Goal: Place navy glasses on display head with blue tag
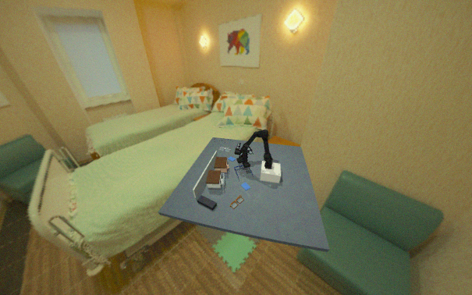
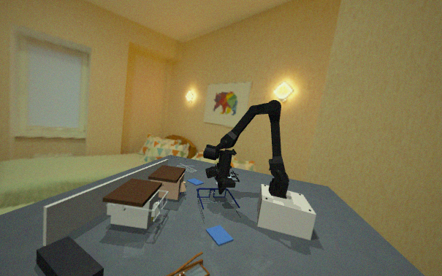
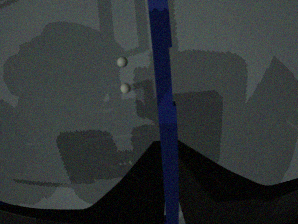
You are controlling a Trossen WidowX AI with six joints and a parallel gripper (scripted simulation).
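The hand [image 1: 245, 165] [image 2: 221, 191] is pinching the navy glasses [image 1: 239, 168] [image 2: 214, 190] [image 3: 162, 85] above the desk [image 1: 285, 211] [image 2: 286, 255], their temples pointing toward the near edge, the bare-faced head [image 1: 221, 164] [image 2: 169, 183] lying toward the left edge.

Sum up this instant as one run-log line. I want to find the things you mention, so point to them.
pincer [image 1: 245, 165] [image 2: 221, 191] [image 3: 165, 148]: closed on navy glasses [image 1: 243, 167] [image 2: 214, 189] [image 3: 164, 90] | glasses: above table [image 1: 285, 211] [image 2: 286, 255], on neither head | bare head [image 1: 221, 165] [image 2: 169, 184]: beside bespectacled one [image 1: 214, 179] [image 2: 132, 201]
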